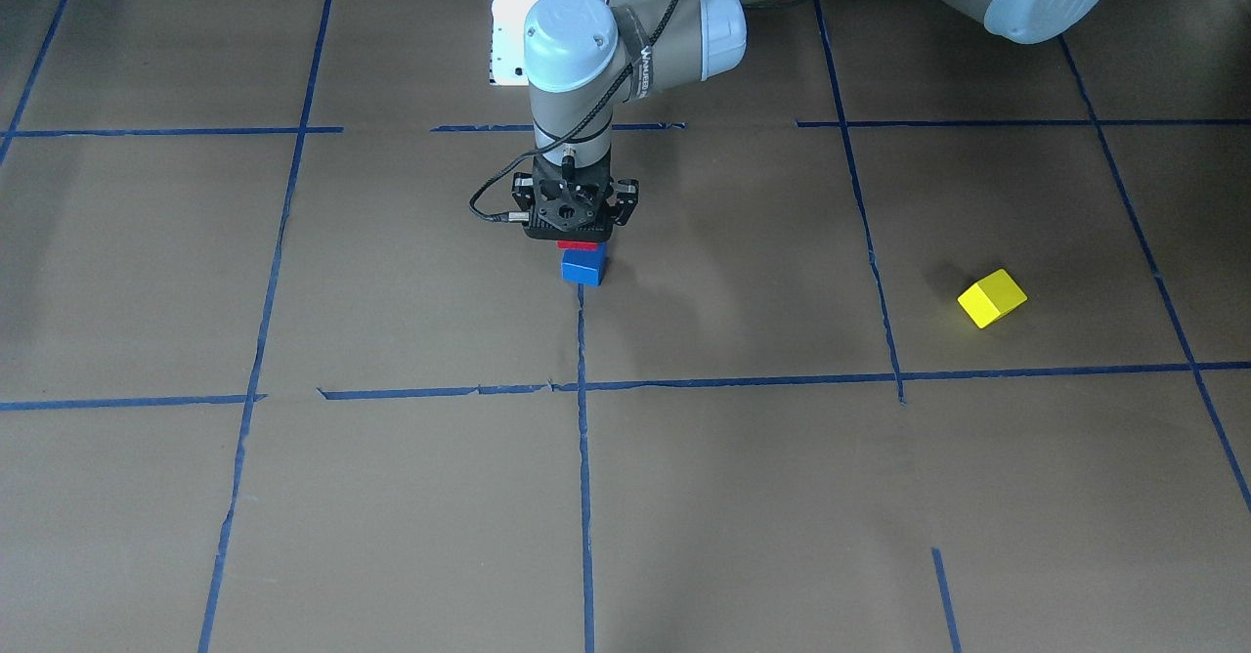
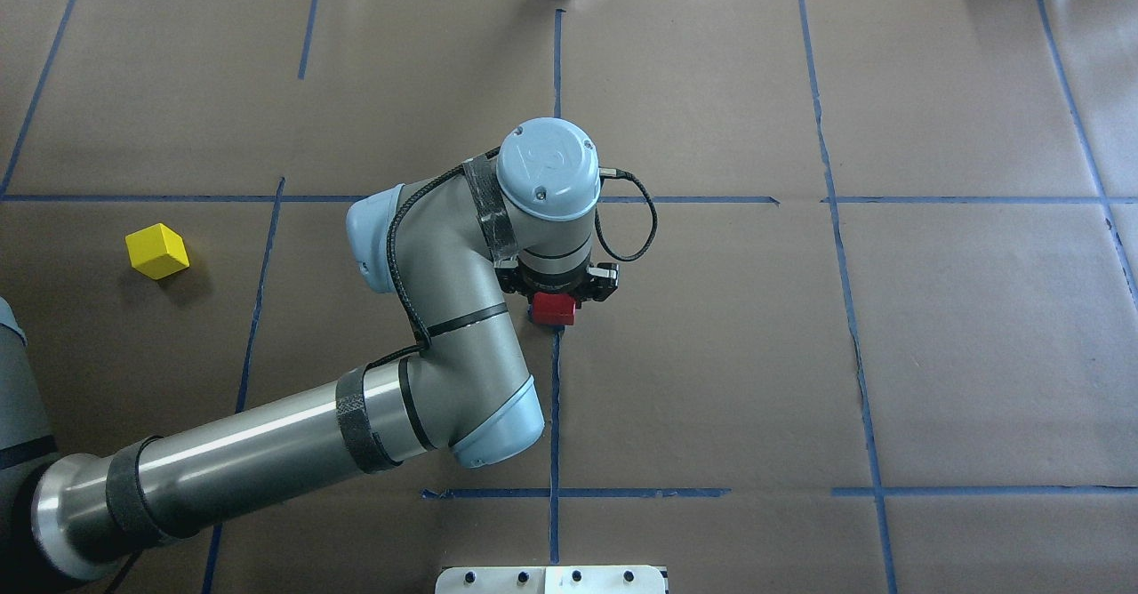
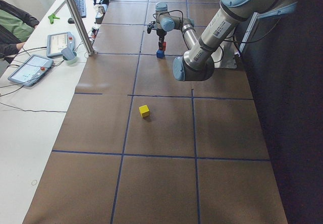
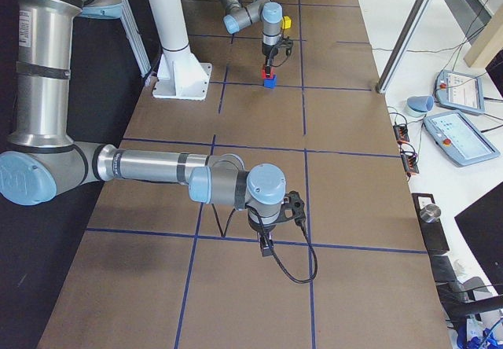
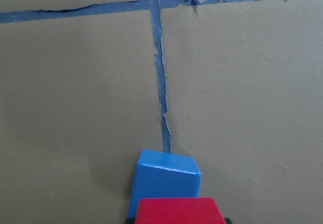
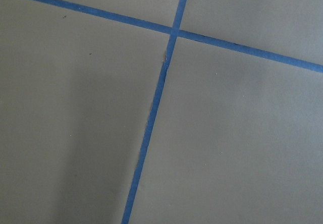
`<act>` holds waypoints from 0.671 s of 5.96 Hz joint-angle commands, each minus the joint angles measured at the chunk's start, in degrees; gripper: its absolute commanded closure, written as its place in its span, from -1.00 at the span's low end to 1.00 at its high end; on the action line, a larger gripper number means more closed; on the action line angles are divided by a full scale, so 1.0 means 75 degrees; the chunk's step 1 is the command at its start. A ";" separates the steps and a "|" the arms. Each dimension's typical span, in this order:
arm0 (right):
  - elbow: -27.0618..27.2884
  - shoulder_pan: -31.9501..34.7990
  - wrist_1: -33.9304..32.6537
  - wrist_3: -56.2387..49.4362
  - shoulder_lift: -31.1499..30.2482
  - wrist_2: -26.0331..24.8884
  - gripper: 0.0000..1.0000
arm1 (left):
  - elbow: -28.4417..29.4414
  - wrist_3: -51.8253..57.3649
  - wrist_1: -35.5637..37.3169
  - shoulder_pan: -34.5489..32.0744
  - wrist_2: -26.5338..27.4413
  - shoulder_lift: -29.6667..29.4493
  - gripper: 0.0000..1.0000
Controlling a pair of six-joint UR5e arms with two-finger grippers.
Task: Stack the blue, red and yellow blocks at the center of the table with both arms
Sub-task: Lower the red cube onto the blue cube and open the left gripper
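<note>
Left claw [image 1: 576, 239] looks clenched on the red block [image 2: 553, 309], setting it squarely over the blue block [image 1: 583, 268]. Blue sits on the tape line [image 1: 584, 418] at the centre of the surface [image 1: 743, 272]. Whether red touches blue or hangs just above it, I cannot tell.

Step in hand: placing red.

Yellow block [image 1: 992, 298] lies alone, well apart to the stack's left in the overhead view. Right claw [image 4: 269, 239] hangs far off over a tape crossing; released or clenched, cannot tell.

Next move calls for a clean release, a straight lift, then fetching yellow.
</note>
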 commanded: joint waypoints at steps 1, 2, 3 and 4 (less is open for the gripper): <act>0.0001 0.0000 0.0000 0.0000 0.0000 0.0000 -1.00 | 0.0093 0.0058 -0.0015 -0.0055 0.0000 0.0004 0.85; 0.0001 0.0000 0.0012 0.0000 0.0000 0.0000 -1.00 | 0.0163 0.0186 -0.0154 -0.0113 0.0000 0.0004 0.85; 0.0001 0.0000 0.0000 0.0000 0.0000 0.0000 -1.00 | 0.0256 0.0222 -0.0237 -0.0195 0.0000 0.0004 0.85; 0.0001 0.0000 0.0000 0.0000 0.0000 0.0000 -1.00 | 0.0269 0.0222 -0.0284 -0.0196 0.0000 0.0004 0.84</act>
